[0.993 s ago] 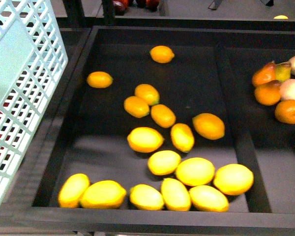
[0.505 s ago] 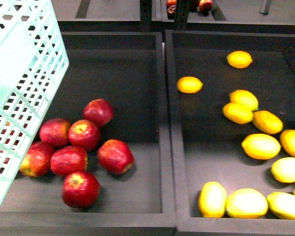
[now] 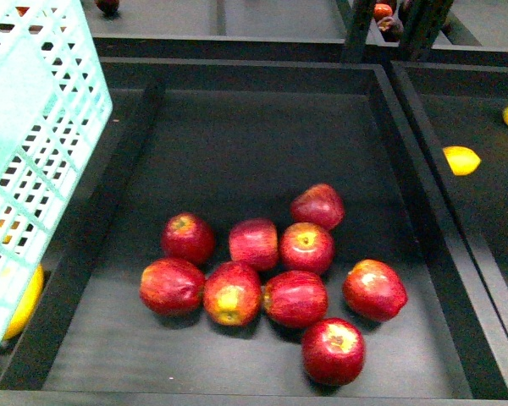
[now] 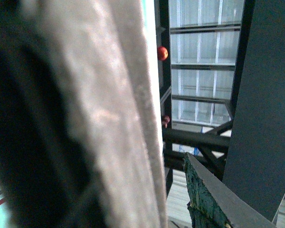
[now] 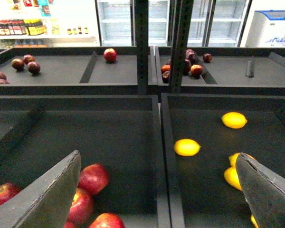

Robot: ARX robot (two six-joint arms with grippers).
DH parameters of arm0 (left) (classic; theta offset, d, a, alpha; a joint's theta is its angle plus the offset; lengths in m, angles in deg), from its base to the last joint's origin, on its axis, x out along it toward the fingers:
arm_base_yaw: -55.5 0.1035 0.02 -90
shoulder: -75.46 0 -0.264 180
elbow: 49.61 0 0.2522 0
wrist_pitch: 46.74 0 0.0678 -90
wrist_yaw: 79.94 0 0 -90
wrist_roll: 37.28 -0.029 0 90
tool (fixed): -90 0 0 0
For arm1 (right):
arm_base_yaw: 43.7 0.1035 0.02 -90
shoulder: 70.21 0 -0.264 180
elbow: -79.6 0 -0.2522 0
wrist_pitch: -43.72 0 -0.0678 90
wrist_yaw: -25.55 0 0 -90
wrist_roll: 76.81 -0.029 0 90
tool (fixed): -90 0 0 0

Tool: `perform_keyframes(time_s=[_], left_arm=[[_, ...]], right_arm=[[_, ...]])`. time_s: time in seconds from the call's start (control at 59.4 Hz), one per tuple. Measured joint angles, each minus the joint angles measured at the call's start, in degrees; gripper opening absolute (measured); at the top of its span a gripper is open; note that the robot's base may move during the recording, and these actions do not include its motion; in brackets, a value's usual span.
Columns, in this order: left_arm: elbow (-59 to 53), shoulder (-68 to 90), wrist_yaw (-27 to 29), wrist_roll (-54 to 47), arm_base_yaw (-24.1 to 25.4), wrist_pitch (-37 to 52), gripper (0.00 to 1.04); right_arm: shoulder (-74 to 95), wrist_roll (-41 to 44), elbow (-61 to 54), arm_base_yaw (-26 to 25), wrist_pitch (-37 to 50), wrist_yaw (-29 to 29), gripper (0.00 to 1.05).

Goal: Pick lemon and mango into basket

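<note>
The light teal basket [image 3: 34, 127] hangs tilted at the left of the front view. My left gripper [image 4: 175, 199] is shut on it; its wrist view shows the blurred handle [image 4: 99, 118] up close and one green fingertip [image 4: 204, 199]. Lemons [image 3: 461, 160] lie in the bin at the far right. My right gripper [image 5: 156, 190] is open and empty above the divider between the apple bin and the lemon bin, with a lemon [image 5: 186, 147] ahead of it. A yellow fruit [image 3: 24, 300] shows behind the basket's lower wall; I cannot tell its kind. No clear mango shows.
Several red apples [image 3: 271, 271] are clustered in the dark centre bin [image 3: 237, 135]. Raised black dividers [image 3: 411, 169] separate the bins. Behind them is a further shelf with dark fruit [image 5: 26, 64] and a steel post [image 5: 142, 42].
The front view has swept left: the lemon bin slid off to the right and the apple bin now fills the middle. The basket keeps its place at the left.
</note>
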Motion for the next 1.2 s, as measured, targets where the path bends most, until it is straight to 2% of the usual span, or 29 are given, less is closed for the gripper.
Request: perform_keyframes(time_s=[0.101, 0.219, 0.286, 0.354, 0.438, 0.505, 0.64, 0.808, 0.943, 1.195], left_arm=[[0.0, -0.2, 0.8, -0.8, 0.2, 0.0, 0.28], [0.0, 0.0, -1.0, -0.7, 0.0, -0.4, 0.28], [3.7, 2.1, -4.3, -6.1, -0.1, -9.6, 0.28], [6.6, 4.4, -5.9, -16.3, -0.8, -16.3, 0.28], [7.3, 6.5, -5.9, -23.3, -2.5, -16.2, 0.28], [7.9, 8.6, -5.4, -25.3, -3.8, -14.4, 0.28], [10.8, 15.2, -2.1, -25.0, -8.7, -9.5, 0.28], [16.2, 23.5, -1.6, -24.0, -16.5, -6.8, 0.28], [22.8, 31.8, -2.1, -24.0, -24.2, -6.7, 0.28], [31.8, 40.8, -4.0, -23.3, -34.2, -7.0, 0.28]], right_arm=[[0.0, 0.0, 0.0, 0.0, 0.0, -0.1, 0.96], [0.0, 0.0, 0.0, 0.0, 0.0, -0.2, 0.96], [0.0, 0.0, 0.0, 0.0, 0.0, -0.2, 0.96], [0.0, 0.0, 0.0, 0.0, 0.0, -0.3, 0.96], [0.0, 0.0, 0.0, 0.0, 0.0, -0.3, 0.96], [0.0, 0.0, 0.0, 0.0, 0.0, -0.3, 0.96], [0.0, 0.0, 0.0, 0.0, 0.0, -0.3, 0.96], [0.0, 0.0, 0.0, 0.0, 0.0, -0.3, 0.96], [0.0, 0.0, 0.0, 0.0, 0.0, -0.3, 0.96], [0.0, 0.0, 0.0, 0.0, 0.0, -0.3, 0.96]])
